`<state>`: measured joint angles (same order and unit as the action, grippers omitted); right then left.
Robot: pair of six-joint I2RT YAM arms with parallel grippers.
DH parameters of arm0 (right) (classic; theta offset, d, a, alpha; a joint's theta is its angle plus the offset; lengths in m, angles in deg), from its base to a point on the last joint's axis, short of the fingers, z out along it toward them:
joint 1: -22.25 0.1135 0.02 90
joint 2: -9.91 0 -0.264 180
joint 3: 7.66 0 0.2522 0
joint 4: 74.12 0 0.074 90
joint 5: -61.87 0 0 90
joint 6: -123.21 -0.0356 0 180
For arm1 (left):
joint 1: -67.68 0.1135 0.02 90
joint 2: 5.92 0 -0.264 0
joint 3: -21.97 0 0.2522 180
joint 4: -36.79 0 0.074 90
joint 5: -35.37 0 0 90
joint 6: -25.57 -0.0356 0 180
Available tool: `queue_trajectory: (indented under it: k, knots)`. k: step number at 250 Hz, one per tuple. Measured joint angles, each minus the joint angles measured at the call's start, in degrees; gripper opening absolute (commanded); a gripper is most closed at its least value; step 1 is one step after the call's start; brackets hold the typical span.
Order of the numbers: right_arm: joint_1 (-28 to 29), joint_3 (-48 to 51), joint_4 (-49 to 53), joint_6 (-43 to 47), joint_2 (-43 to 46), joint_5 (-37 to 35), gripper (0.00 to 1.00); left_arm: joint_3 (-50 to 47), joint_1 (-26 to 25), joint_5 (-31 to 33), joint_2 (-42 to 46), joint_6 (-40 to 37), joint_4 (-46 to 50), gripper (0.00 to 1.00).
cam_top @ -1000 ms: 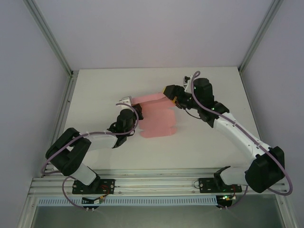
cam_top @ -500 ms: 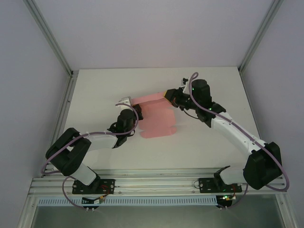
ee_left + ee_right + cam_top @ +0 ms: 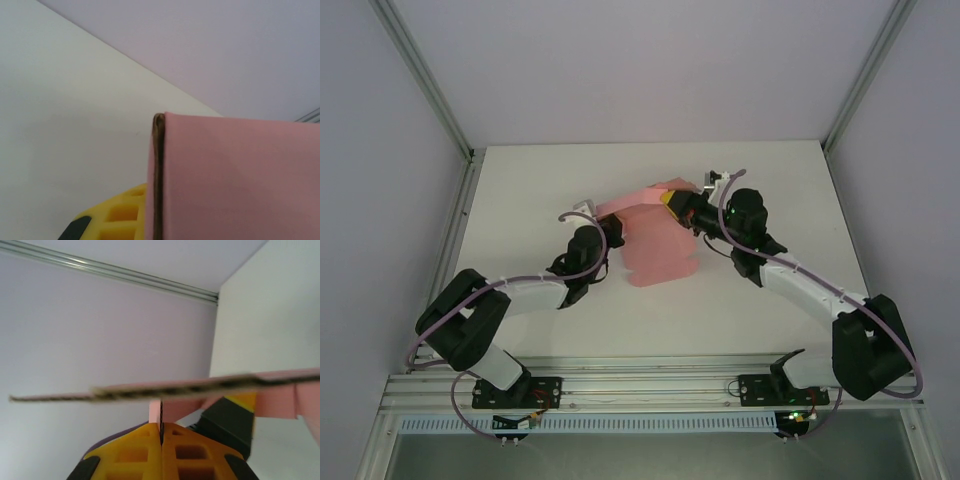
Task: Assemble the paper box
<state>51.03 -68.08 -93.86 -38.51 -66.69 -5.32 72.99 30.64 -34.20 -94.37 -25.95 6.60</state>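
Change: right arm's wrist has dropped toward the near edge, and a flap now stands up on the paper box (image 3: 660,250) beside the right end effector (image 3: 672,201).
Paper box: mid-surface (image 3: 520,190), a partly lifted sheet with its far band raised and its broad panel reaching toward the near edge.
Long axis: the far band runs left to right, tipped slightly toward the far right corner.
Right end effector: clenched on the sheet's far right end, paper pinched between the yellow fingers (image 3: 135,452).
Left end effector (image 3: 588,212): at the band's left end; closed on the sheet.
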Motion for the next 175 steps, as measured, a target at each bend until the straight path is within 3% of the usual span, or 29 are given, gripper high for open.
queue_trajectory:
  k: [93, 175]
  knots:
    - [4.81, 1.97, -24.98, -11.06, -12.17, -8.48, 0.03, 2.40, 0.04, 1.36, -5.88, 7.67, -6.80, 0.00]
    - [5.79, 0.87, -32.09, -15.85, -19.52, -10.40, 0.15, 2.80, 0.04, 5.25, -6.23, 5.79, -6.51, 0.00]
